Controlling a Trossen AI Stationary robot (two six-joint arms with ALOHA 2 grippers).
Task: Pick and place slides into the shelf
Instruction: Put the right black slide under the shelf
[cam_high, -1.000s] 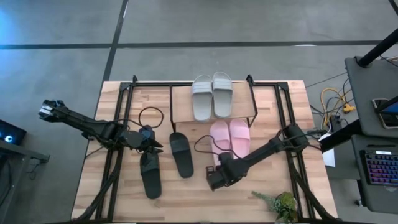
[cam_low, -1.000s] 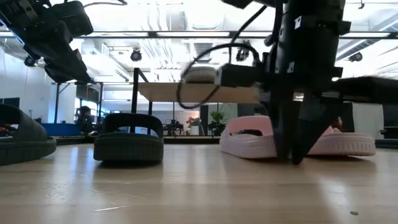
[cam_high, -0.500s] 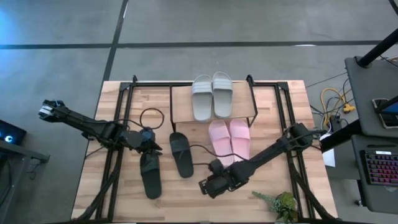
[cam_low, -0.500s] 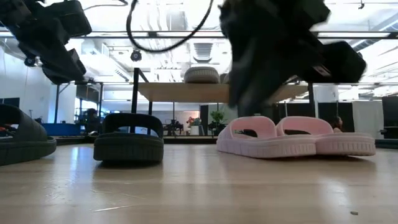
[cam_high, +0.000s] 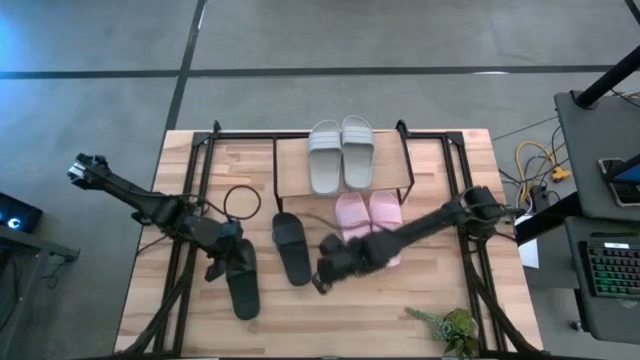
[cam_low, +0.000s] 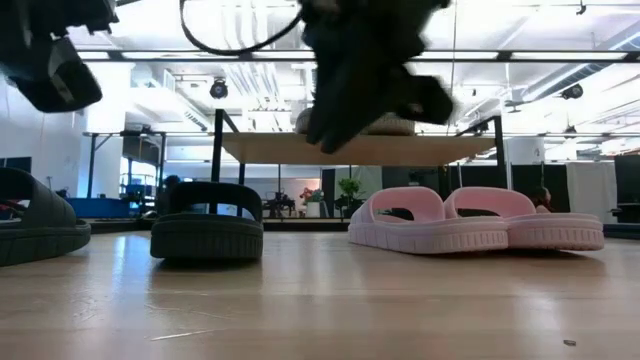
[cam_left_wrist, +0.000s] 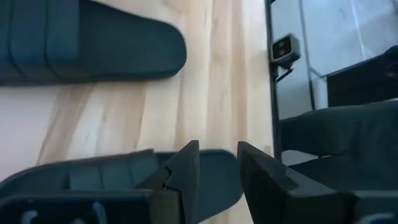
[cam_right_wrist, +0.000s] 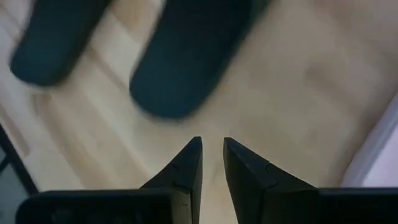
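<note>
The pale grey-green pair (cam_high: 340, 152) lies side by side on the shelf's plank top (cam_high: 293, 180). In front of the shelf the pink pair (cam_high: 368, 218) rests sole-down on the table. Two black slides lie left of it, one (cam_high: 290, 248) nearer the middle and one (cam_high: 242, 288) nearer the left. My left gripper (cam_high: 225, 262) hovers over the left black slide (cam_left_wrist: 93, 180), its fingers a little apart. My right gripper (cam_high: 322, 272) hangs in the air between the pink pair and the middle black slide (cam_right_wrist: 186, 56), with a narrow gap between its fingers.
A large black metal frame (cam_high: 190, 200) runs along both table sides and behind the shelf. Cable loops (cam_high: 240, 190) trail from the arms over the wood. A small plant (cam_high: 450, 328) sits at the near right corner. Bare wood lies along the near edge.
My right gripper has risen from the table beside the pink pair and swung toward the table's left, turning as it went, and now stands close to the middle black slide. My left gripper has shifted toward the near edge over the left black slide. The slides have stayed put.
</note>
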